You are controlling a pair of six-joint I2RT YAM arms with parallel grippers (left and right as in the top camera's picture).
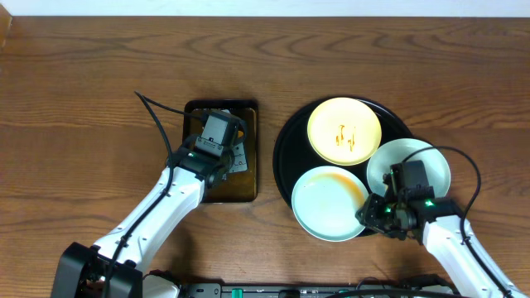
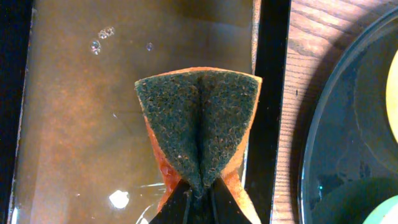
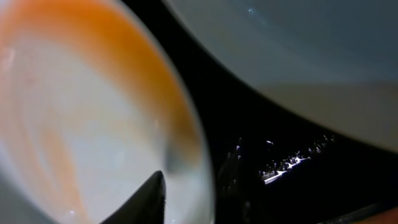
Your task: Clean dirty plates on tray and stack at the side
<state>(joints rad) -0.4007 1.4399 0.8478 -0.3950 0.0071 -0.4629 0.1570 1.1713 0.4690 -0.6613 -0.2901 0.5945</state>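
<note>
The left gripper (image 2: 198, 194) is clamped on a folded sponge (image 2: 199, 124) above the small tray (image 1: 247, 124) of brownish liquid. The smeared green plate (image 1: 327, 203) lies to its right, on the black tray (image 1: 284, 157). The right gripper (image 1: 370, 213) is nearer, at that plate's right rim; I cannot tell whether it is gripping.

On both my arms I see smooth white tubular links (image 1: 166, 203) running back from each claw, joined by black housings (image 1: 197, 159). The left claw (image 2: 200, 205) ends in two matte black tapered fingers (image 2: 177, 210). A thin black cable (image 1: 153, 112) trails off behind its wrist. The right claw (image 1: 370, 213) is black as well. Just behind it sits a boxy black camera block (image 1: 411, 176), a small green light (image 1: 429, 203) glows at its wrist, and a long black wire (image 1: 474, 174) arches back from there.
</note>
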